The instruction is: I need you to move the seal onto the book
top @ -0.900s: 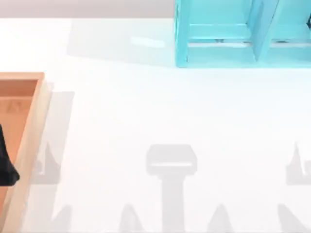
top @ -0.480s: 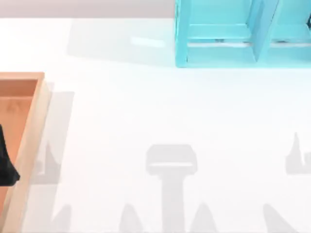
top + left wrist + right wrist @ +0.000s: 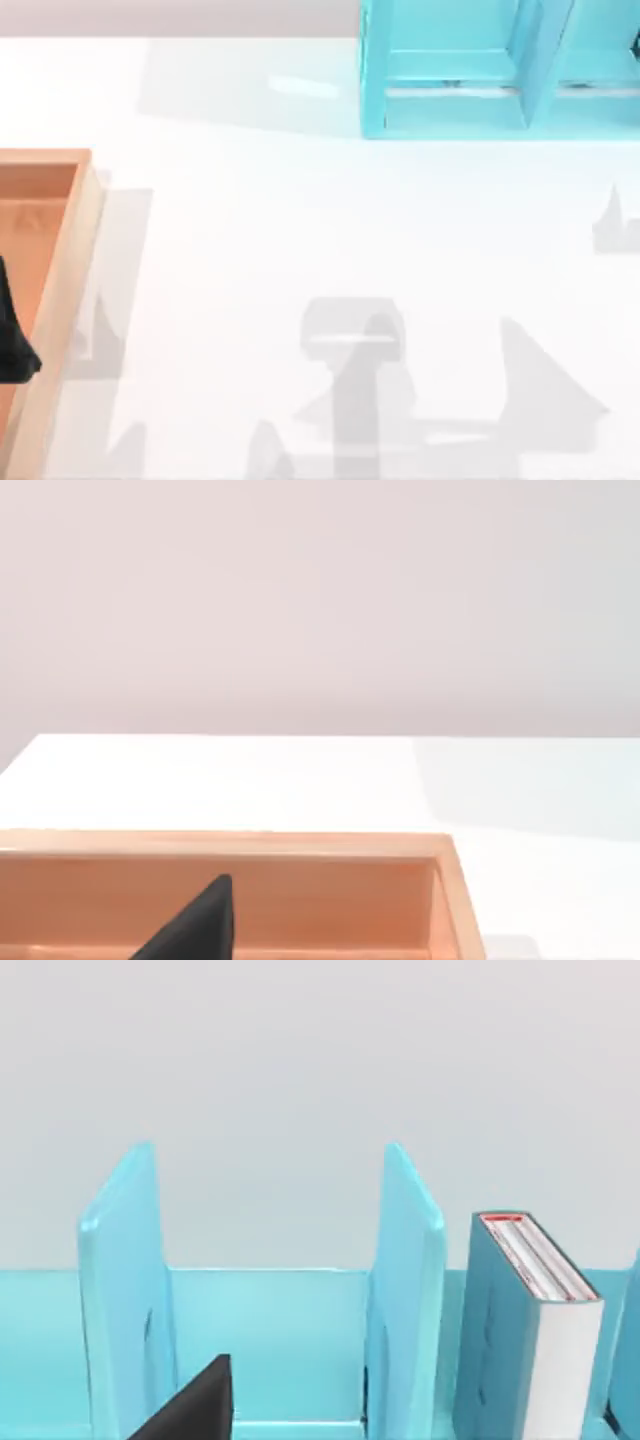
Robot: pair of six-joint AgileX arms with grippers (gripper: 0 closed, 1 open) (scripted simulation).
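The shadows on the table (image 3: pixel 300 220) have shifted. In the top view the small pointed one at 3 o'clock sits higher toward the shelf than it did half a second ago, and a broad angular shadow has spread in at 5 o'clock, overlapping the T-shaped one at 6 o'clock. The tray and the shelf have not moved.

By count, the top view holds one teal shelf unit (image 3: pixel 450 70) at 1 o'clock, one wooden tray (image 3: pixel 62 290) at 9 o'clock, and one dark shape (image 3: pixel 14 340) over the tray at the picture's edge. I cannot tell what that shape is.

The right wrist view gives what the top view does not: one book (image 3: pixel 530 1330). It stands upright in the shelf unit, in the compartment just beside one of two tall dividers (image 3: pixel 405 1290), with its white page edges facing the camera and a red mark at its top corner. The compartment between the two dividers faces the camera squarely. The right gripper (image 3: pixel 195 1405) appears as a single dark wedge in front of the shelf; released or clenched, I cannot tell.

The left wrist view looks over the tray's far wall and inner corner to the bare wall beyond. The left gripper (image 3: pixel 195 925) shows as one dark wedge above the tray's floor, and its state cannot be told either.
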